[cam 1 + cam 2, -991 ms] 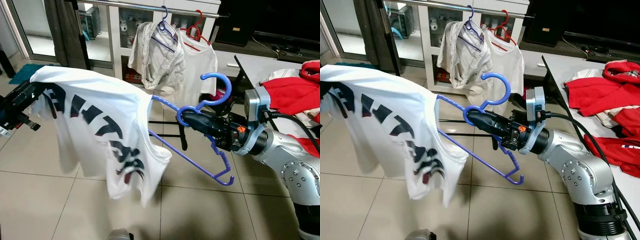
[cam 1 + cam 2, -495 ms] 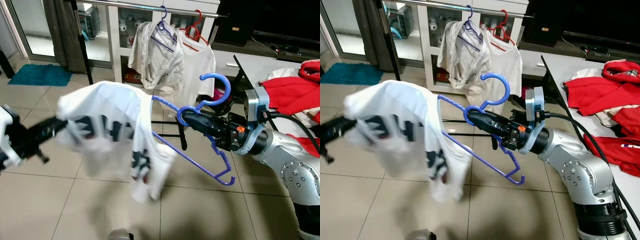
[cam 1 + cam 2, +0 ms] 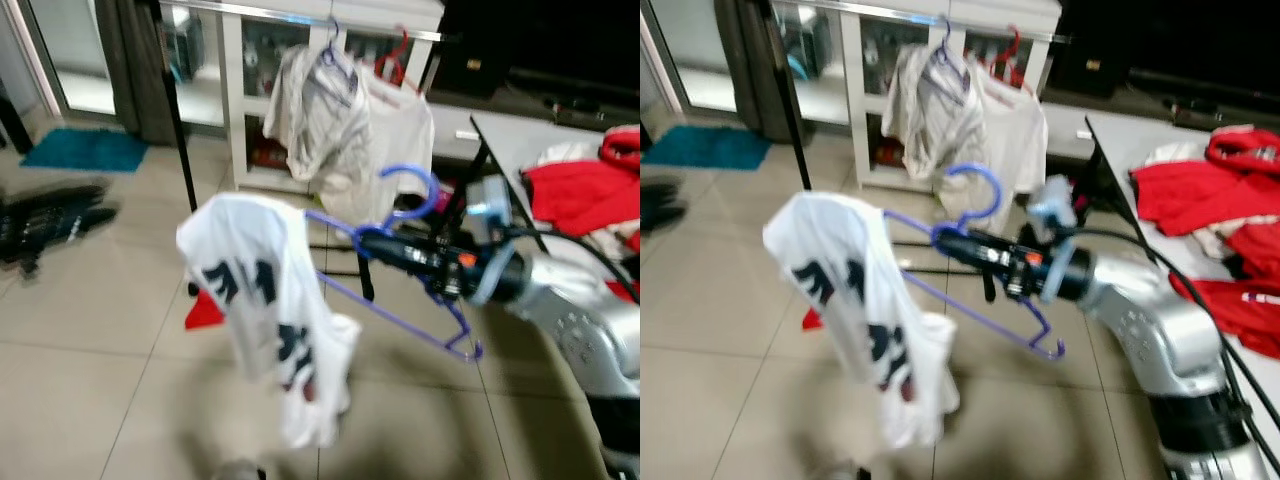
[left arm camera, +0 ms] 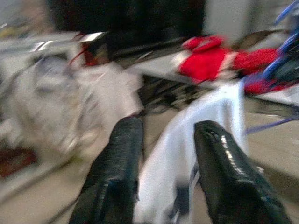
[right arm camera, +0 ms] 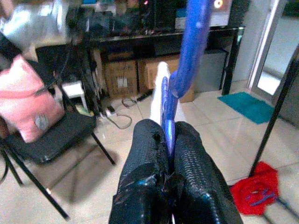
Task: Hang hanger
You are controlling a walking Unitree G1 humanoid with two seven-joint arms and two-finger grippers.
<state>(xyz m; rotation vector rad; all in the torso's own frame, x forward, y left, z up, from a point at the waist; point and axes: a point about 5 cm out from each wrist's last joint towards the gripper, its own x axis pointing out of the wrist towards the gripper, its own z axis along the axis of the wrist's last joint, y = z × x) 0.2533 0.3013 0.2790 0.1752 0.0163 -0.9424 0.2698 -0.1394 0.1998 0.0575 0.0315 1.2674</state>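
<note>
Currently your right gripper (image 3: 375, 243) has its two black fingers clamped on the neck of the blue plastic hanger (image 3: 400, 300), held in mid-air before the silver clothes rail (image 3: 300, 14). A white printed T-shirt (image 3: 270, 320) droops from the hanger's far arm. Your left gripper (image 4: 161, 135) stands apart from the shirt, fingers parted and empty. Judged from this, dressing the hanger looks only partly done and hooking remains. The hook (image 3: 410, 190) points upward toward the rail; the hanger's long axis slants across the floor, its bare end lowest.
</note>
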